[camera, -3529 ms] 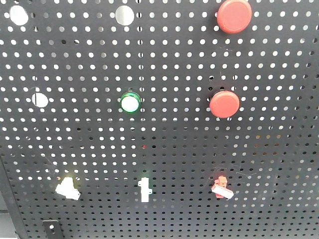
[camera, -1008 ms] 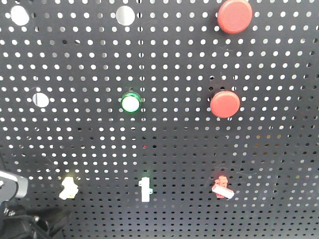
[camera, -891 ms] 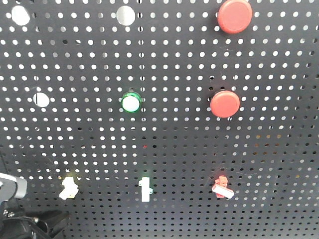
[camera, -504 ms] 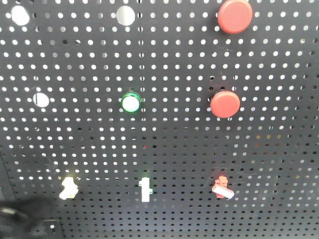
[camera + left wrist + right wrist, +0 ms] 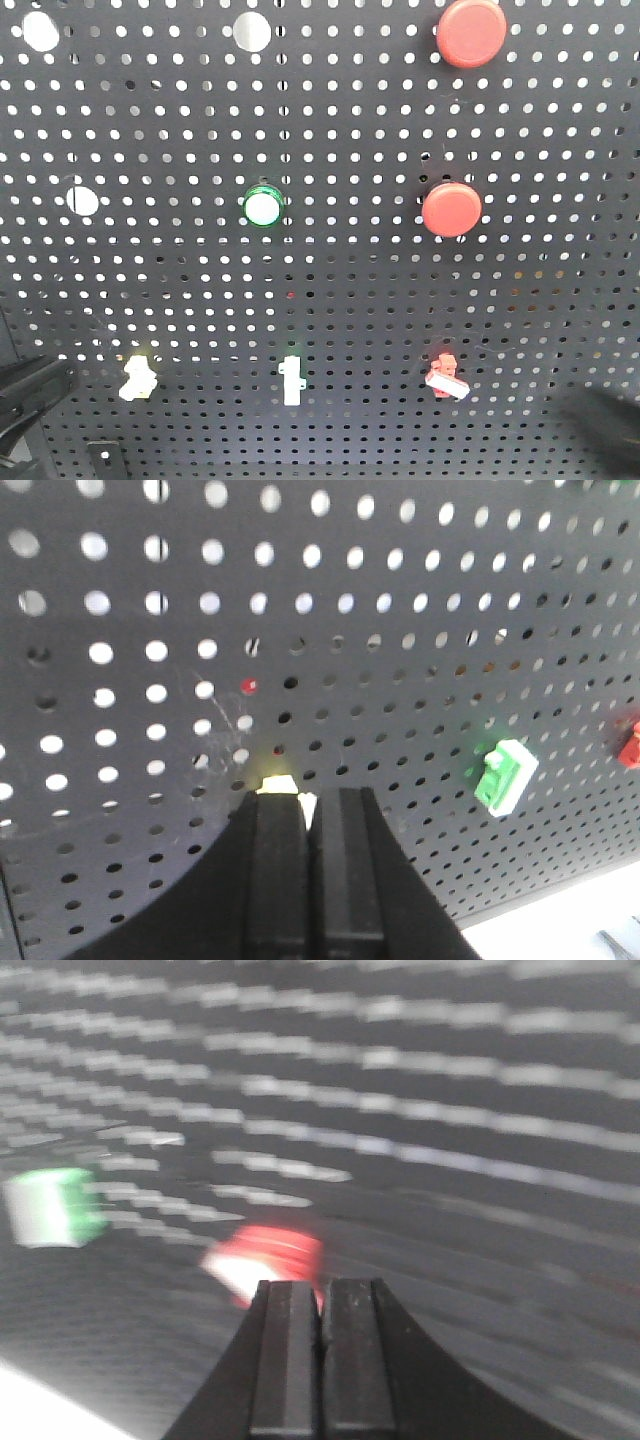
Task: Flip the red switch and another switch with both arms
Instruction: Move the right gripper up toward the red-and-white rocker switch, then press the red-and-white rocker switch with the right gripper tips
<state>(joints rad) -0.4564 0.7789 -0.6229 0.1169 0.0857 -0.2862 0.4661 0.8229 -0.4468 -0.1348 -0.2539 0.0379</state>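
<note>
Left gripper (image 5: pixel 311 802) has its fingers pressed together, tip just below the yellow switch (image 5: pixel 281 784), lower left of the pegboard (image 5: pixel 350 290). Right gripper (image 5: pixel 321 1290) is likewise closed, just under the red switch (image 5: pixel 265 1260), lower right (that view is badly blurred). Risks: a closed tip slides off the tiny lever, or the right one strays onto the green-base toggle (image 5: pixel 50 1205) nearby.

- Black perforated metal board (image 5: pixel 360 345) lies bare between the bottom-row toggles, all well apart
- Straight white toggle with green base (image 5: pixel 290 380) stands between the tiny pale-yellow-based toggle (image 5: pixel 137 377) and tiny red-based toggle (image 5: pixel 446 375)
- Round red push button (image 5: pixel 451 209) sits well above, bare board beneath it
</note>
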